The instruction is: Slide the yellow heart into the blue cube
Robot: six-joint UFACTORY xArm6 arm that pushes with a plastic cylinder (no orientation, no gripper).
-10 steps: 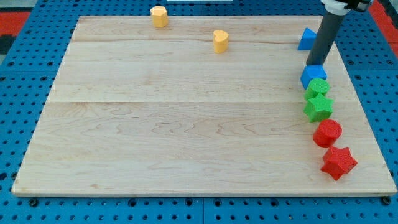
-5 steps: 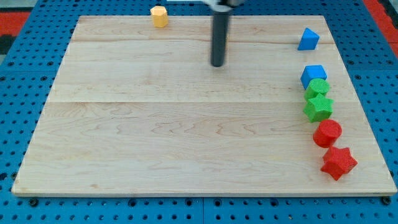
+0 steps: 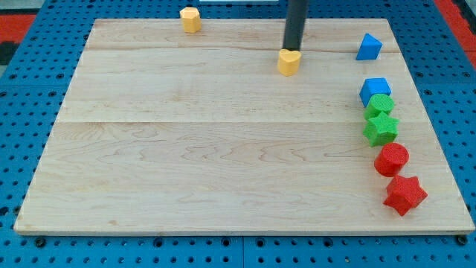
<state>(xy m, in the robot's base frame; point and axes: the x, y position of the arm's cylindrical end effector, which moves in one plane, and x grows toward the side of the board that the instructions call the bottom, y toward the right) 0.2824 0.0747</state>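
The yellow heart [image 3: 289, 62] lies on the wooden board a little right of centre near the view's top. My tip [image 3: 292, 48] stands right behind it, on its upper side, touching or nearly touching it. The blue cube [image 3: 375, 89] sits near the board's right edge, well to the right of the heart and slightly lower. It heads a column of blocks.
A blue triangular block [image 3: 368, 47] lies at the top right. Below the blue cube stand a green block [image 3: 380, 105], a green star [image 3: 381, 128], a red cylinder [image 3: 391, 158] and a red star [image 3: 404, 194]. A yellow hexagonal block [image 3: 190, 19] sits at the top edge.
My tip swung from the blue cube left across the board, then came back right behind the yellow heart. The heart has shifted right and slightly down.
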